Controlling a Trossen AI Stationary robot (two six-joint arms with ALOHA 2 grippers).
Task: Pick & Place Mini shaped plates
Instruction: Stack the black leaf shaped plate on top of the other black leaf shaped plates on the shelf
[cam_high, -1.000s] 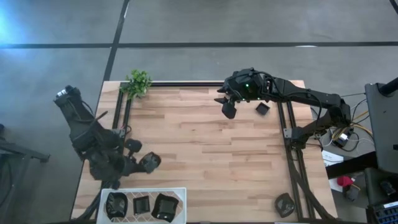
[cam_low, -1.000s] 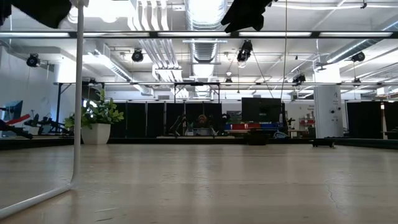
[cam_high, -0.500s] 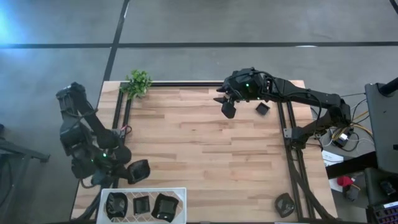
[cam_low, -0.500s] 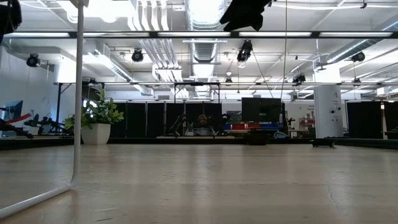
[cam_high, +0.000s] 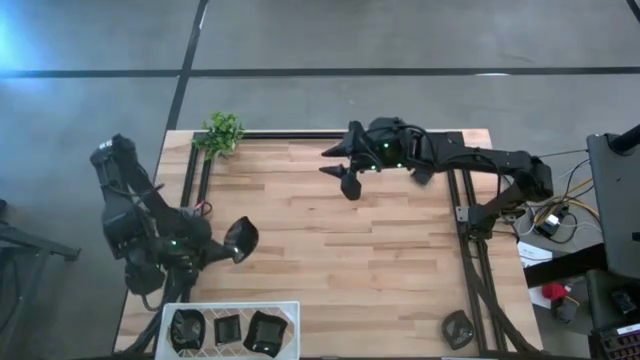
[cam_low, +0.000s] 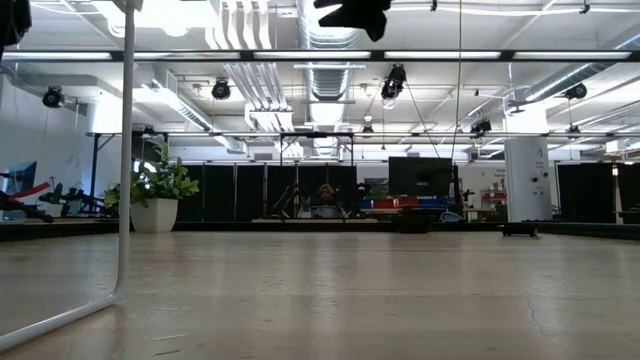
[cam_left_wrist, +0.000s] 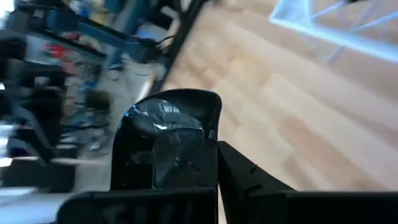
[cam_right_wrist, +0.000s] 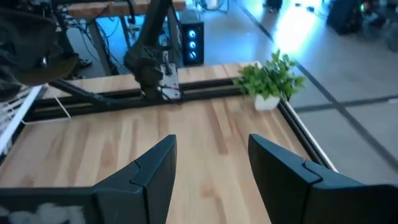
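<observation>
The left gripper (cam_high: 232, 243) hangs above the near-left part of the wooden table (cam_high: 330, 250), just beyond the white tray (cam_high: 230, 308). Its fingers are closed on the rim of one glossy black mini plate (cam_high: 240, 238), which is clear of the table; the left wrist view shows that plate (cam_left_wrist: 165, 140) clamped at its edge.

Three further black plates (cam_high: 226, 331) lie inside the tray at the near edge of the table. One more black dish (cam_high: 457, 328) rests near the frame rails at the near-right corner.

The right gripper (cam_high: 345, 172) is raised over the far centre of the table, fingers (cam_right_wrist: 155, 171) spread apart and holding nothing. A small green plant (cam_high: 221, 133) stands at the far-left corner.
</observation>
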